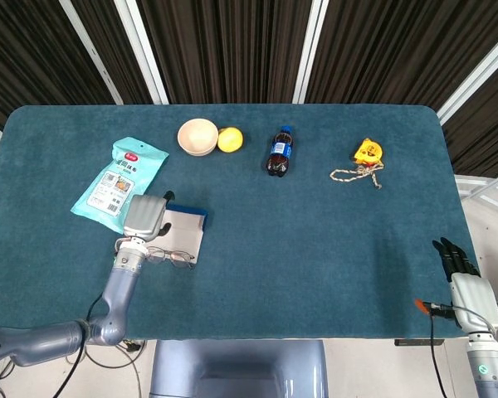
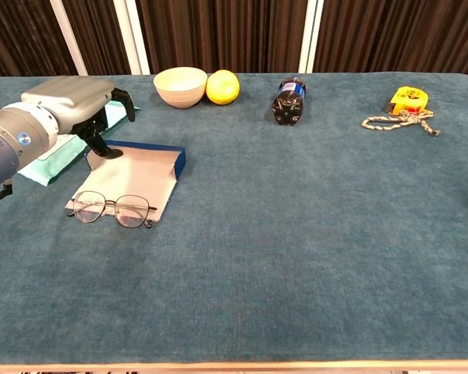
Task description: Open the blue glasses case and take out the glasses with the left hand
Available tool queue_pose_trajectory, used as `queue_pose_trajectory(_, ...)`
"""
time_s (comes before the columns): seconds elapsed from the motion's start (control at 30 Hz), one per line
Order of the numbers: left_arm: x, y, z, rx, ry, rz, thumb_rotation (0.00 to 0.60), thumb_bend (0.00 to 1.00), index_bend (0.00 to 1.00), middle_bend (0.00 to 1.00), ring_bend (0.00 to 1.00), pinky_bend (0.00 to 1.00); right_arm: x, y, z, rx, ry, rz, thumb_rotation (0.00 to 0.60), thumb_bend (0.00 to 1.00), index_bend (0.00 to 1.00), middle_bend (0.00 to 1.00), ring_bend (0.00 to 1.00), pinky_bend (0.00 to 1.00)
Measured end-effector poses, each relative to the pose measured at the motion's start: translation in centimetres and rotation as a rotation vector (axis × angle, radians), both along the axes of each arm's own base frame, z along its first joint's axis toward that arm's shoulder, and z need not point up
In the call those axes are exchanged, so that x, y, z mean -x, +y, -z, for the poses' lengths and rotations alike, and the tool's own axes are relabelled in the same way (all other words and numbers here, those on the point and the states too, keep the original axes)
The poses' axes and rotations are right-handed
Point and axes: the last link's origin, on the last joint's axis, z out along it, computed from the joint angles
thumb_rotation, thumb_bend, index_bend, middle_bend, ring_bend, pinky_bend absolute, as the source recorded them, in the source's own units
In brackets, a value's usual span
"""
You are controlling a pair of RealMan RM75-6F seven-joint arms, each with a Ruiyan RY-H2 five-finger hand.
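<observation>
One blue glasses case (image 2: 136,175) lies open at the left of the chest view, its pale lining facing up and its blue rim standing along the far and right edges. One pair of glasses (image 2: 111,209) rests out of the case, lying across the case's near edge with the lenses partly on the lining and partly on the teal table (image 2: 312,234). The left hand (image 2: 66,105) sits at the upper left of the chest view, just behind the case's far-left corner; its dark fingers (image 2: 101,144) are spread and hold nothing, and one fingertip seems to touch the case's rim, though the angle makes that hard to confirm. In the head view the same hand (image 1: 145,217) covers the left part of the case (image 1: 185,232), with the glasses (image 1: 171,258) just below it. The right hand (image 1: 461,274) shows only in the lower right of the head view, off the table's edge, fingers straight and lightly apart, holding nothing. Along the top of the table there is one cream bowl (image 2: 180,86) touching one yellow fruit (image 2: 222,86), one small dark soda bottle (image 2: 288,100) lying on its side, and one yellow tape measure (image 2: 406,100) beside one coil of rope (image 2: 398,121). One teal snack packet (image 1: 119,182) lies at the left of the head view, above the left hand.
</observation>
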Motion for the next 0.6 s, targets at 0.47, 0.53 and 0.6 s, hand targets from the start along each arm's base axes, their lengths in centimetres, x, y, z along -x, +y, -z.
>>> queue_pose_trajectory(0.47,1.7,-5.3,-0.7,0.156,0.021,-0.002,0.6,0.3,0.48,1.0,0.95,1.0,0.0,0.0,0.0,-0.003,0.001,-0.002,0.6,0.14,0.0,0.0,0.0,0.21)
queue_pose_trajectory(0.53,2.2,-5.8,-0.6,0.168,0.034,-0.011,0.6,0.31,0.49,1.0,0.96,1.0,-0.1,0.0,0.0,-0.004,0.001,-0.003,0.6,0.14,0.0,0.0,0.0,0.21)
queue_pose_trajectory(0.6,2.4,-6.0,-0.4,0.175,0.035,-0.021,0.6,0.32,0.5,1.0,0.96,1.0,-0.1,0.1,0.0,-0.004,0.0,-0.003,0.6,0.14,0.0,0.0,0.0,0.21)
